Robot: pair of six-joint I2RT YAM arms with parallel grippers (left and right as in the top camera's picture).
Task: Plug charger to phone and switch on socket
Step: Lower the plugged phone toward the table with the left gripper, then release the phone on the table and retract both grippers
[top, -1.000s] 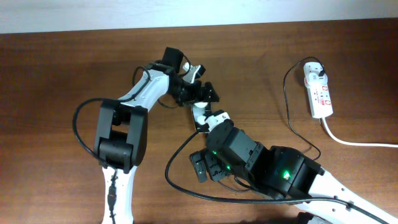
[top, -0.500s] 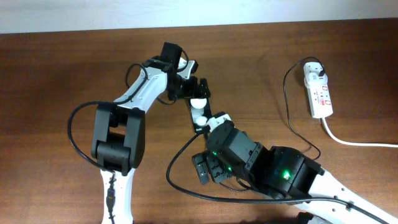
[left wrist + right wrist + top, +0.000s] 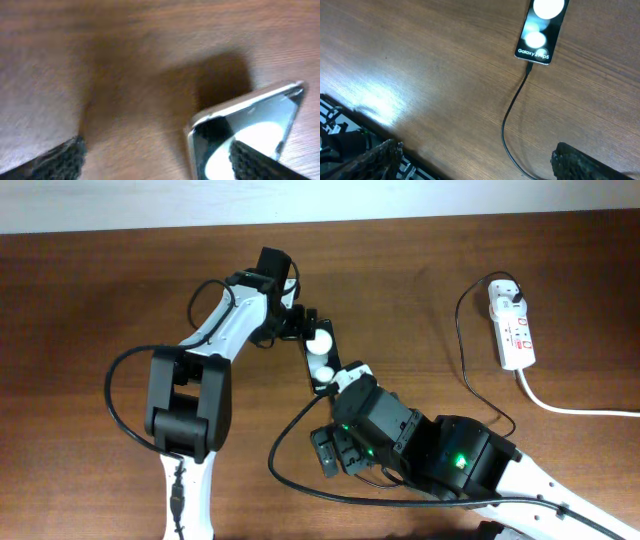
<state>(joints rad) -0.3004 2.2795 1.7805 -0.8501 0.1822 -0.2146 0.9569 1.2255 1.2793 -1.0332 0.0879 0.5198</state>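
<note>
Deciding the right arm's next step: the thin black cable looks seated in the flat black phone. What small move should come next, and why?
Probably lift the open right gripper and start swinging it toward the white power strip. The thin black cable meets the flat black phone at its lettered end, and its white adapter appears to sit in the strip, so only the switch seems left.

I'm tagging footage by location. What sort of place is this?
Likely a robotics lab or test bench: a bare wooden table against a plain pale wall, two robot arms over it, and a phone and power strip laid out.
</note>
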